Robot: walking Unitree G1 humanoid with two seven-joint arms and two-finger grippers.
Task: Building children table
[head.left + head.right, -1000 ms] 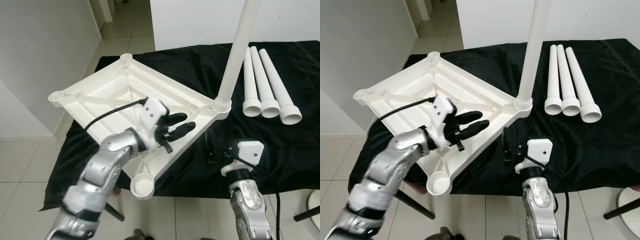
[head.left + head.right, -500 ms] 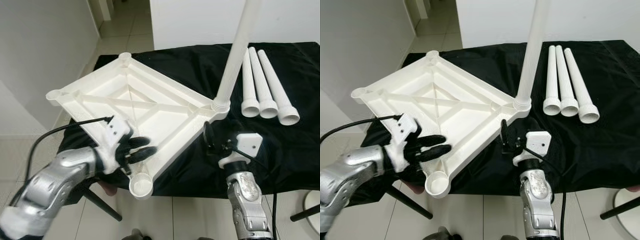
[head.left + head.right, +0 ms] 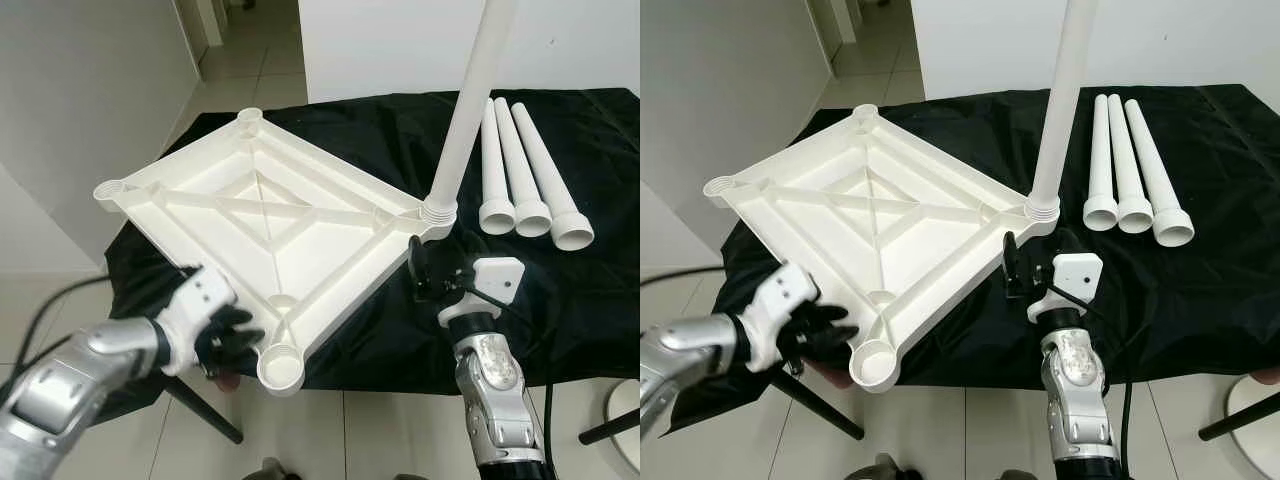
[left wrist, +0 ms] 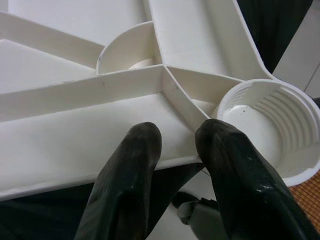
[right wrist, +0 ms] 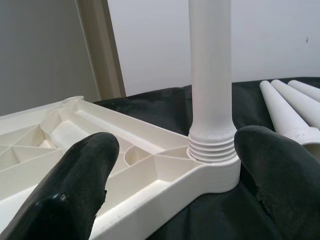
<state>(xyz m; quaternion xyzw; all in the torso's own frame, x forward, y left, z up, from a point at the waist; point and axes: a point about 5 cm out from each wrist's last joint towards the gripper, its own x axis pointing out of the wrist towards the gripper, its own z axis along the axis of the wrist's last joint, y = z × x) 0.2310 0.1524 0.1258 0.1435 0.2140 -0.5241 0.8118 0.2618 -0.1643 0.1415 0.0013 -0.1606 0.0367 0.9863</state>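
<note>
The white tabletop [image 3: 300, 215] lies upside down on the black cloth. One white leg [image 3: 468, 110] stands upright, screwed into its right corner socket. Three loose legs [image 3: 525, 165] lie side by side at the far right. My left gripper [image 3: 240, 338] hangs at the table's front edge, just left of the empty near corner socket [image 3: 282, 370]. In the left wrist view its fingers [image 4: 135, 165] stand slightly apart, open, at the tabletop's rim with nothing between them. My right gripper [image 3: 428, 280] is wide open, low in front of the upright leg's threaded base [image 5: 212, 142], apart from it.
The black cloth [image 3: 570, 300] covers a small table that ends near my arms. Tiled floor lies below, with a black stand leg [image 3: 205, 405] under the front edge. A wall [image 3: 80, 120] runs along the left, and a white round base [image 3: 630, 400] sits at the lower right.
My left gripper has drawn back off the tabletop's ribs, down and left to beside the near corner socket. My right gripper has barely moved near the upright leg's base.
</note>
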